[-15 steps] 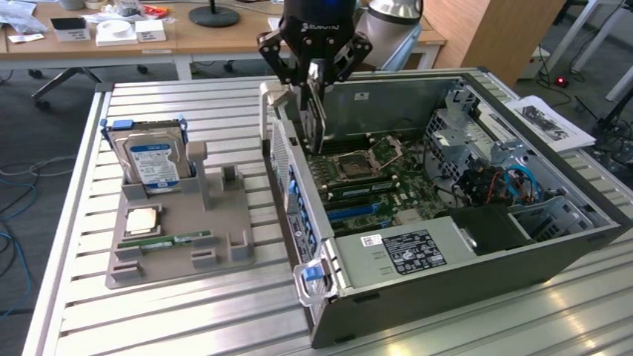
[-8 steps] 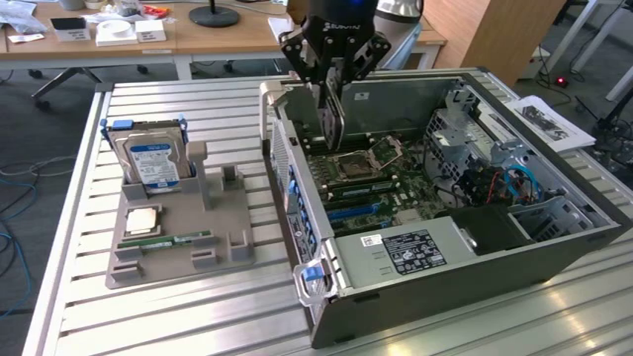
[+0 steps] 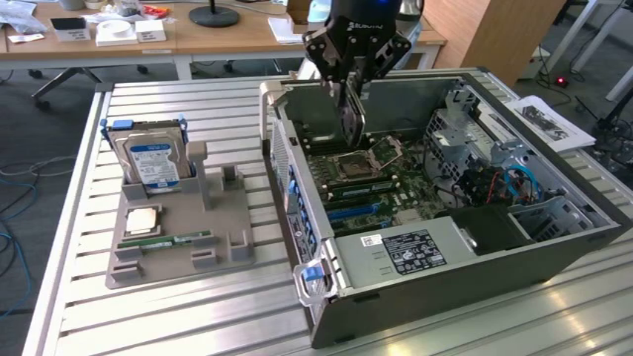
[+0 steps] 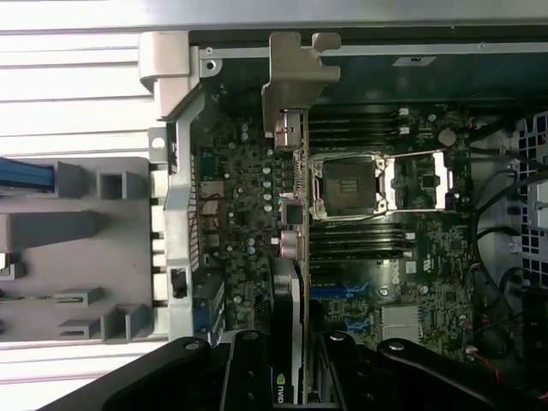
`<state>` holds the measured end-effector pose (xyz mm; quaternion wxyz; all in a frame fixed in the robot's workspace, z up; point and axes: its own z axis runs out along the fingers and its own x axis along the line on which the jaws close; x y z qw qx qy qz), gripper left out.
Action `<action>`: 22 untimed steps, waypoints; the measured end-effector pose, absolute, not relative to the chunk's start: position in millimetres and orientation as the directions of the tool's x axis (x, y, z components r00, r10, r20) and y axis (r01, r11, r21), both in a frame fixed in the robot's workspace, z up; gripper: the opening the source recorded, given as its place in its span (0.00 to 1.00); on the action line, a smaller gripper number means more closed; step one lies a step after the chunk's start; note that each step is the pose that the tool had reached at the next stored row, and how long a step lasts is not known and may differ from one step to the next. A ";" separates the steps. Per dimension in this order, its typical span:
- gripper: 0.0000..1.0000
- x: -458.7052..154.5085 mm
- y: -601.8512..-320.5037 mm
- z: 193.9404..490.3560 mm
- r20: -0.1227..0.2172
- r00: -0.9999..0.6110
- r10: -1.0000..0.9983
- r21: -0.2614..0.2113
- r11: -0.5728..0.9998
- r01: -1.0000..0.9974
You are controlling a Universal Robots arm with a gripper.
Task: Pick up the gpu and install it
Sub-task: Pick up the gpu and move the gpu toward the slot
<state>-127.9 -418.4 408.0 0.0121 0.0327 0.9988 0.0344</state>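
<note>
My gripper is shut on the gpu, which hangs edge-down over the motherboard inside the open computer case. In the wrist view the gpu appears edge-on, a thin green board with a black cooler side. Its silver end bracket sits close to the case's rear wall. The gripper clamps the card between its black fingers. The card's lower edge hovers near the CPU socket, above the board and apart from the blue slots.
A grey holder tray lies at the exterior view's left on the slatted metal table, carrying a hard drive with a blue label, a CPU chip and a memory stick. Cables and a drive cage crowd the case's far side.
</note>
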 end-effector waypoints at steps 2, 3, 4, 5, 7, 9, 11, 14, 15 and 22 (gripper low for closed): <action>0.27 -120.8 -418.3 407.9 -0.022 -0.998 0.066 0.070 0.995 0.064; 0.27 -117.5 -418.2 407.9 -0.022 -0.998 0.066 0.070 0.995 0.064; 0.27 -114.0 -418.2 407.9 -0.022 -0.998 0.066 0.071 0.995 0.064; 0.27 -110.9 -418.1 407.9 -0.022 -0.998 0.066 0.071 0.995 0.064; 0.27 -104.8 -418.0 407.9 -0.022 -0.998 0.066 0.071 0.995 0.064; 0.27 -98.4 -417.9 407.9 -0.022 -0.998 0.066 0.071 0.995 0.064; 0.27 -91.6 -417.8 407.9 -0.022 -0.998 0.066 0.072 0.995 0.064; 0.27 -81.3 -417.7 407.9 -0.022 -0.998 0.066 0.072 0.995 0.064; 0.27 -78.0 -417.6 407.9 -0.022 -0.998 0.066 0.072 0.995 0.064; 0.27 -51.0 -417.0 407.9 -0.022 -0.998 0.066 0.072 0.995 0.064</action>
